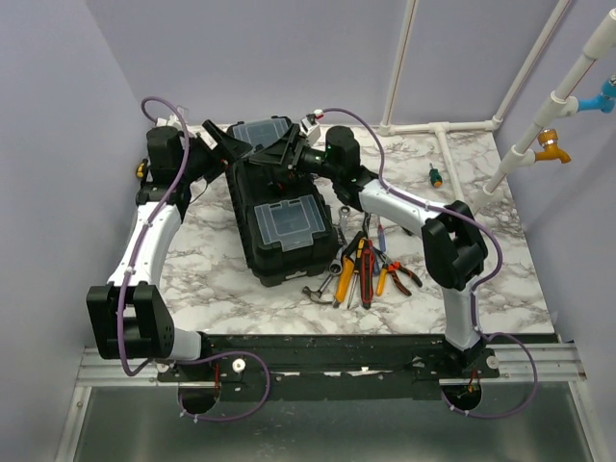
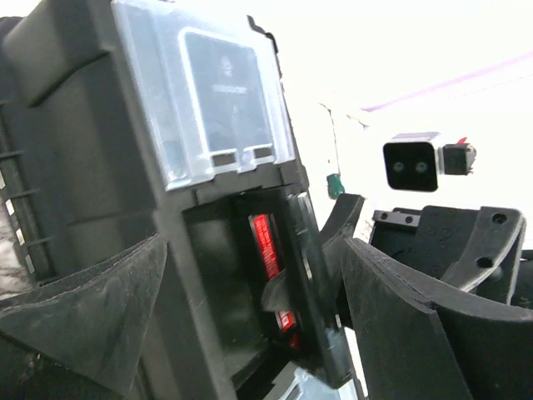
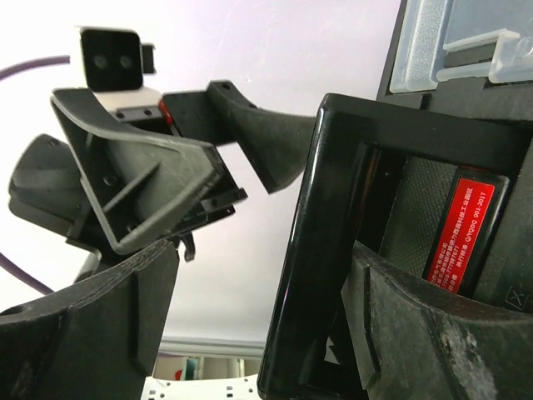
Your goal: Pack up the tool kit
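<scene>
Left gripper [image 2: 254, 250] and right gripper [image 3: 262, 258] straddle toolbox handle [image 3: 310, 208]; tools [image 1: 366, 269] lie outside.

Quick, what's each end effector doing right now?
Left end effector: open, astride the toolbox handle.
Right end effector: open, astride the same handle.

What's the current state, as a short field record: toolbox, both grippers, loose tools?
toolbox: black, on the marble table, clear compartment lids facing up
left gripper: open, at the toolbox's middle, reaching in from the left
right gripper: open, straddling the handle, facing the left gripper
held: nothing
loose tools: hammer, wrenches, pliers and screwdrivers heaped on the table right of the toolbox
green-handled screwdriver: alone, farther back on the right
</scene>
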You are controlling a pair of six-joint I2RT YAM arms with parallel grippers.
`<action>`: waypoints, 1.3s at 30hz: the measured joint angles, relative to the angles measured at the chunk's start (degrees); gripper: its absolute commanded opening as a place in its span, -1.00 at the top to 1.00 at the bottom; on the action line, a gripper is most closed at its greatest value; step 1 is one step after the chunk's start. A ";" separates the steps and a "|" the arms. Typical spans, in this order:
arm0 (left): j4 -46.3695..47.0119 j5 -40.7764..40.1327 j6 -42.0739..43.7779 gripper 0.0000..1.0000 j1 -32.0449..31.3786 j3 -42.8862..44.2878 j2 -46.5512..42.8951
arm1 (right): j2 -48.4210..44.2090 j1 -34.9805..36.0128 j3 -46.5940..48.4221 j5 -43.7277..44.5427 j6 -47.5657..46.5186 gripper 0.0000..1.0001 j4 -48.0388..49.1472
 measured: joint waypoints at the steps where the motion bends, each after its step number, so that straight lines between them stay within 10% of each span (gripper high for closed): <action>1: -0.79 0.31 0.00 -0.77 -0.26 1.75 0.96 | 0.00 0.04 -0.02 -0.28 0.00 -0.67 0.02; 9: -5.29 0.46 -0.22 -0.74 -4.55 8.46 6.71 | -0.07 0.15 1.33 -0.55 -1.92 -0.73 -2.99; 21: -9.44 -2.19 -0.37 -0.11 -8.28 14.01 11.52 | -2.10 1.40 7.67 7.65 -15.30 -0.78 -23.32; 31: -11.19 -2.40 1.68 -0.57 -9.09 13.46 11.96 | -6.05 1.20 6.67 13.70 -22.38 -0.62 -30.75; 39: -14.97 -3.69 3.26 -0.41 -9.14 13.25 10.45 | -5.51 0.94 6.27 4.72 -21.94 -0.56 -27.61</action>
